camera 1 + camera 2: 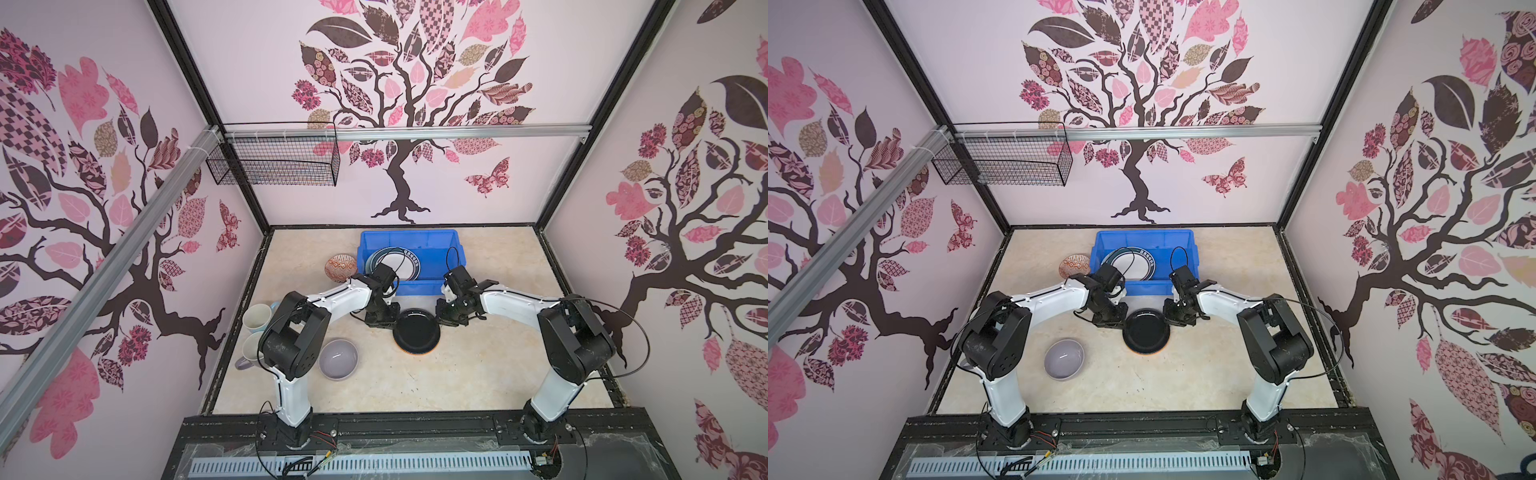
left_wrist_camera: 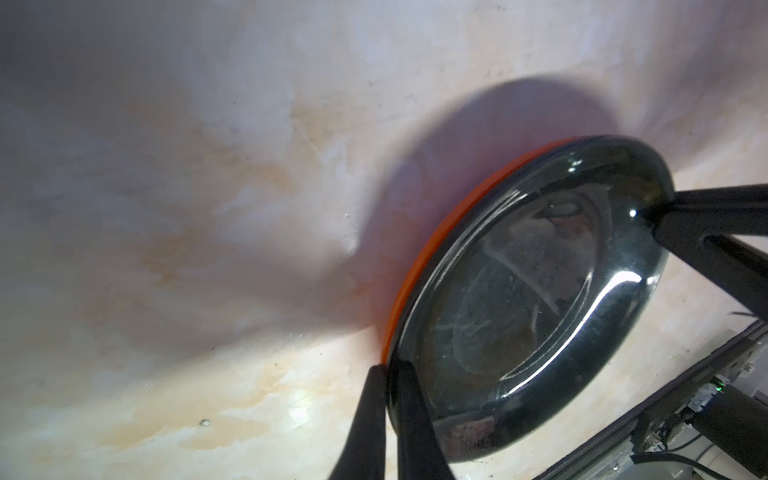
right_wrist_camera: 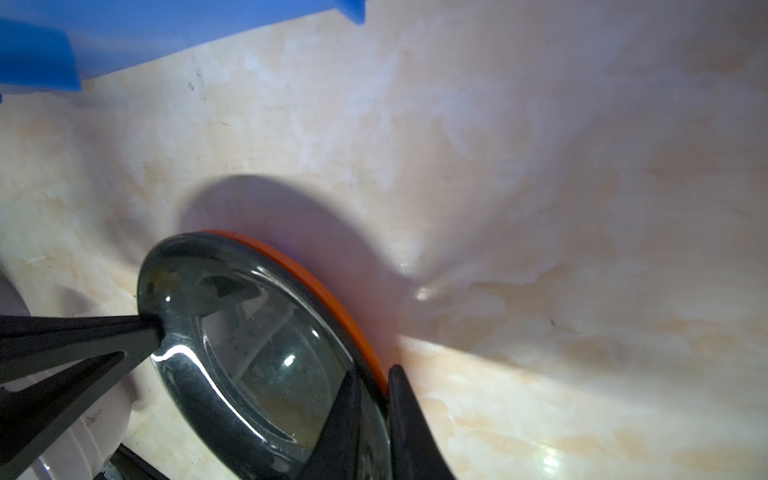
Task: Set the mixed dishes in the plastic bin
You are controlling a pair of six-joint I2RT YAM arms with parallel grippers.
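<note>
A black plate (image 1: 417, 330) (image 1: 1146, 330) with an orange underside lies mid-table, in front of the blue plastic bin (image 1: 409, 235) (image 1: 1144, 235). My left gripper (image 1: 395, 322) (image 2: 388, 368) is shut on the plate's left rim (image 2: 519, 291). My right gripper (image 1: 438, 320) (image 3: 374, 376) is shut on its right rim (image 3: 257, 345). A white plate with a dark rim (image 1: 395, 262) sits inside the bin. An orange-patterned bowl (image 1: 340, 266) stands left of the bin. The lavender bowl (image 1: 338, 358) and two pastel mugs (image 1: 257, 318) are near my left arm.
A black wire basket (image 1: 274, 160) hangs on the back wall at the upper left. The bin's near wall (image 3: 37, 62) is just beyond the plate. Black frame rails edge the marbled table (image 1: 498, 365).
</note>
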